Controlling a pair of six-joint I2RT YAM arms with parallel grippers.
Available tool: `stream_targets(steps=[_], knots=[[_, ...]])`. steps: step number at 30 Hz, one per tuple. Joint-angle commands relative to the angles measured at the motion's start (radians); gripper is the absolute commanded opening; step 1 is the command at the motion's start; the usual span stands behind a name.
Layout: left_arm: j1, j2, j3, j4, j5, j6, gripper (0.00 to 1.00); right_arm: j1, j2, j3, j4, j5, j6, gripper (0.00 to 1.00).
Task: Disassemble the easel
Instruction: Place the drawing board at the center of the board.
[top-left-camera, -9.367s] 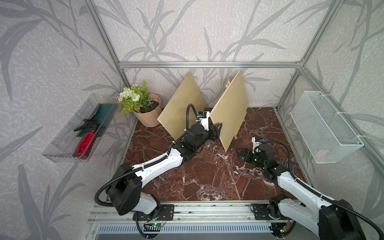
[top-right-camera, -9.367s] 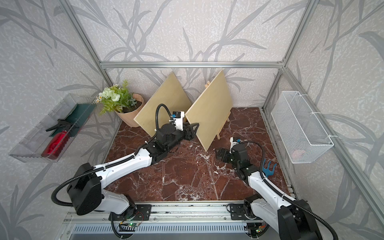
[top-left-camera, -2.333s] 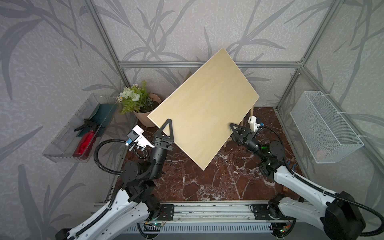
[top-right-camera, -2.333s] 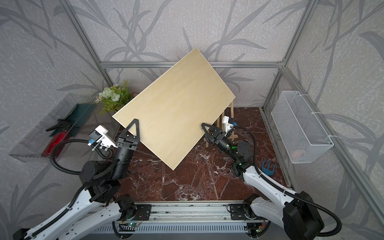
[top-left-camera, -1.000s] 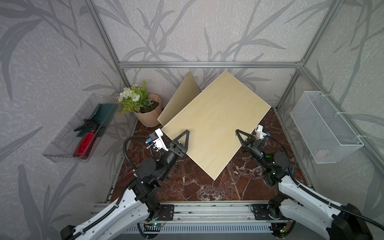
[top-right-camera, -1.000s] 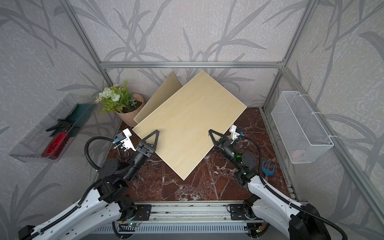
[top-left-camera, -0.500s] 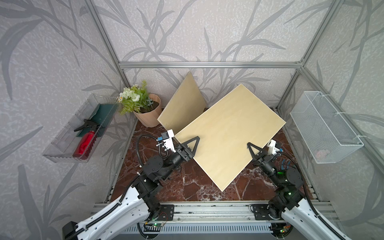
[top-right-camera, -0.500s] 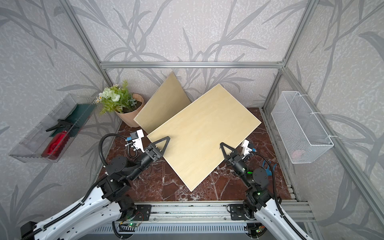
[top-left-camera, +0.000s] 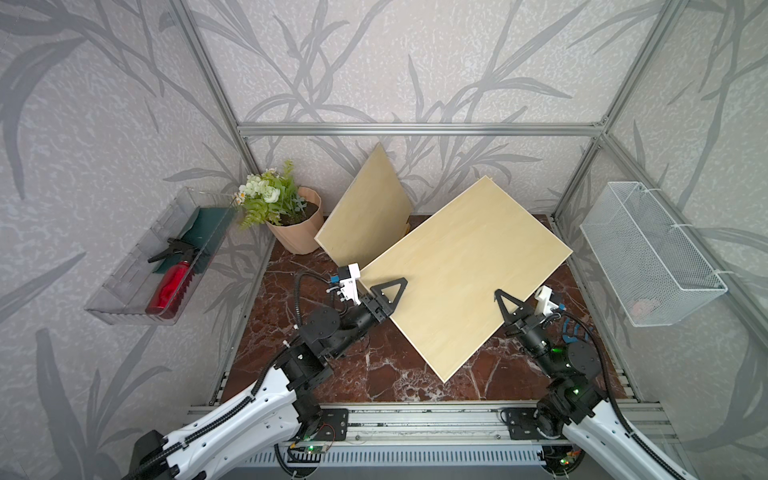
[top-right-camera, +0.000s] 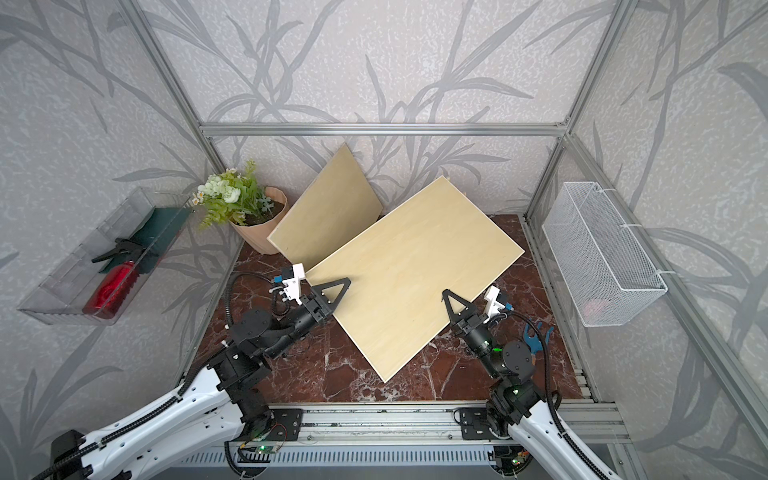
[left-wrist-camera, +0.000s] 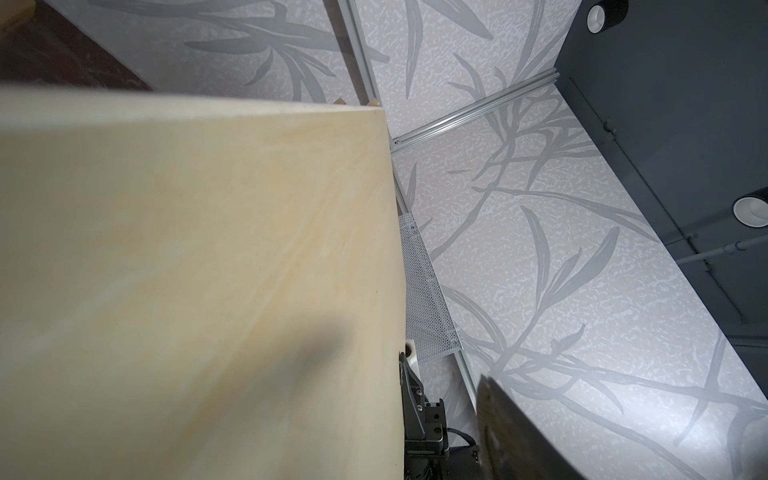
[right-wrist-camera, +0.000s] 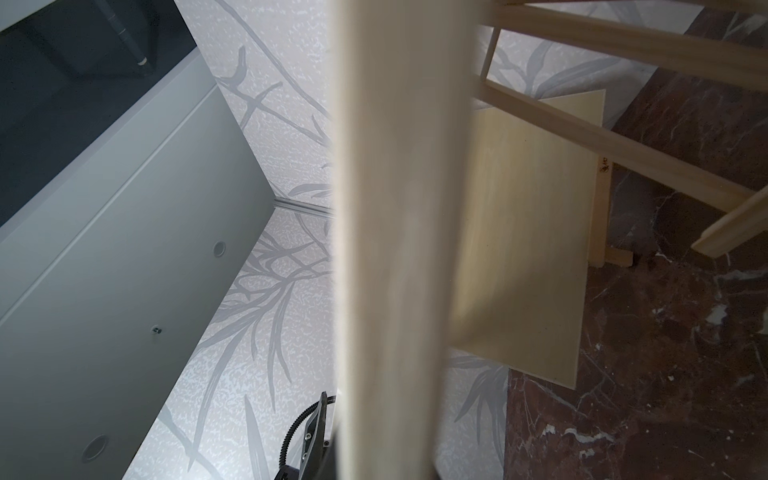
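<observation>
Checking surroundings first: second board (top-left-camera: 365, 216) stands on its own small easel, upper centre of frame; the large board (top-left-camera: 461, 274) overlaps its lower right corner in both top views. Flower pot (top-left-camera: 297, 232) sits just left of it. Clear tray (top-left-camera: 124, 299) hangs on the left wall with a red spray bottle (top-left-camera: 170, 286) inside. Wire basket (top-left-camera: 652, 257) hangs on the right wall. Blue tool (top-right-camera: 536, 334) lies on the floor at right, partly behind the right arm.

Surface: dark red marble floor (top-left-camera: 374, 365) with white veins. Walls (top-left-camera: 415, 62) are grey leaf-pattern panels in an aluminium frame (top-left-camera: 415, 129).

Easel (right-wrist-camera: 623, 141): almost fully covered by the large board in the top views, standing at back right. Only a tip (top-left-camera: 491, 178) pokes out past the board's upper corner. The right wrist view shows its pale wooden bars slanting down to the floor.

Large board: off the floor, face up to the camera, spanning centre to right of frame. Its long axis runs lower left to upper right, with one corner pointing at the frame's bottom.

Left gripper (top-left-camera: 395, 286): straddles the board's left corner. Its upper finger (left-wrist-camera: 519, 436) sits clear of the face, with wall visible between, so it is not clamped.

Right gripper (top-left-camera: 500, 297): clenched on the board's lower right edge.
</observation>
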Motion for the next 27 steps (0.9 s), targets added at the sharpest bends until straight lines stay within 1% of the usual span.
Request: stream_targets(steps=[1, 3, 6, 10, 13, 15, 16, 19, 20, 21, 24, 27], knots=[[-0.020, 0.017, -0.037, 0.116, 0.036, -0.096, 0.63, 0.002, -0.061, 0.019, 0.068, 0.047, -0.057, 0.00], [-0.034, 0.040, -0.047, 0.147, 0.039, -0.109, 0.58, 0.003, -0.083, 0.013, 0.051, 0.060, -0.057, 0.00], [-0.053, 0.060, -0.052, 0.174, 0.033, -0.111, 0.56, 0.002, -0.107, 0.011, 0.032, 0.078, -0.060, 0.00], [-0.072, 0.067, -0.068, 0.203, 0.013, -0.108, 0.64, 0.002, -0.113, 0.015, 0.033, 0.108, -0.065, 0.00], [-0.081, 0.072, -0.091, 0.259, 0.001, -0.115, 0.69, 0.002, -0.101, 0.020, 0.046, 0.130, -0.065, 0.00], [-0.087, 0.082, -0.107, 0.305, -0.001, -0.119, 0.70, 0.003, -0.088, 0.021, 0.050, 0.147, -0.059, 0.00], [-0.089, 0.089, -0.111, 0.326, 0.002, -0.119, 0.67, 0.002, -0.075, 0.022, 0.059, 0.148, -0.054, 0.00], [-0.093, 0.122, -0.104, 0.380, 0.035, -0.126, 0.52, 0.002, -0.035, 0.018, 0.108, 0.137, -0.048, 0.00], [-0.095, 0.131, -0.104, 0.402, 0.039, -0.128, 0.49, 0.002, -0.025, 0.015, 0.124, 0.140, -0.044, 0.00], [-0.098, 0.138, -0.110, 0.431, 0.034, -0.130, 0.47, 0.003, -0.016, 0.010, 0.138, 0.144, -0.040, 0.00], [-0.105, 0.132, -0.124, 0.476, 0.006, -0.127, 0.46, 0.002, -0.008, 0.007, 0.137, 0.154, -0.035, 0.00], [-0.107, 0.118, -0.121, 0.483, -0.008, -0.107, 0.35, 0.002, -0.011, 0.006, 0.131, 0.154, -0.035, 0.00]])
